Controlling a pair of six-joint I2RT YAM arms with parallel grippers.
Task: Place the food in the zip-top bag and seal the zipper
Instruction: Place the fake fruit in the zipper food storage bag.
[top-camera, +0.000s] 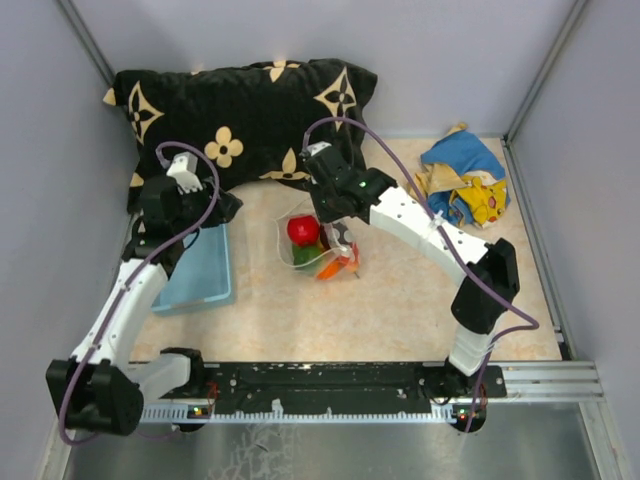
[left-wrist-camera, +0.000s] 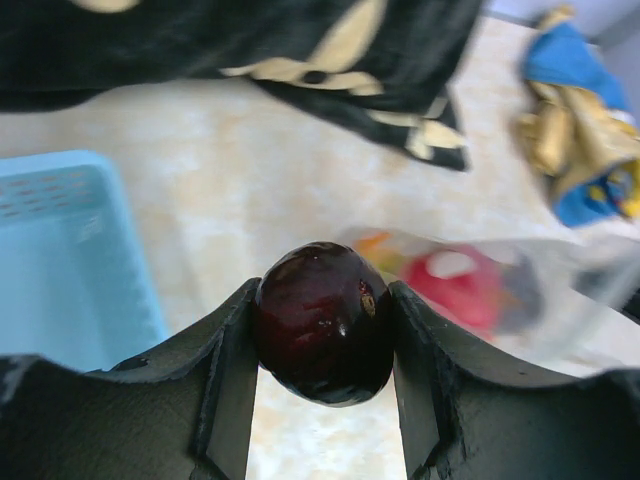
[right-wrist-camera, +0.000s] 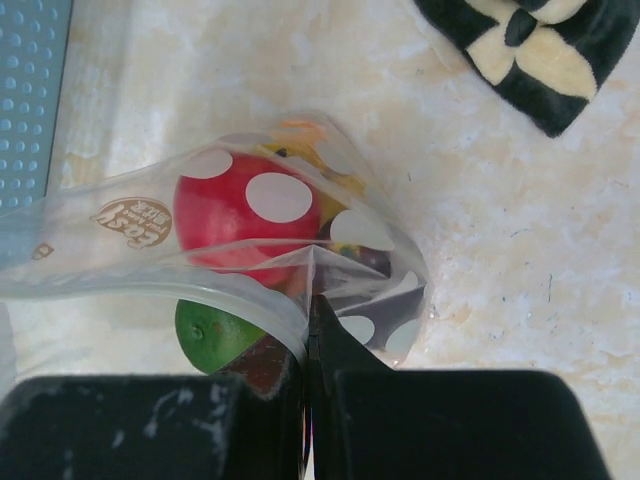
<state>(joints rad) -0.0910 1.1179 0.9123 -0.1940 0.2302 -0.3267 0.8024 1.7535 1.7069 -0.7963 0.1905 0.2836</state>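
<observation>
bag (right-wrist-camera: 110, 215): film pinched flat in the closed right gripper (right-wrist-camera: 312, 320); red piece (right-wrist-camera: 235, 215) and green piece (right-wrist-camera: 215, 335) inside, just ahead of its fingers.
left gripper (left-wrist-camera: 322, 300): clamped on dark fruit (left-wrist-camera: 320, 335); bag ahead, to its right.
Step, as judged: loading. Next: carry dark fruit into the mouth, release.

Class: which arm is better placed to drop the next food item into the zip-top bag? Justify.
Left. The left end effector grips a dark purple-brown fruit near the zip-top bag; the right end effector is shut on the bag's edge, so it is occupied.
</observation>
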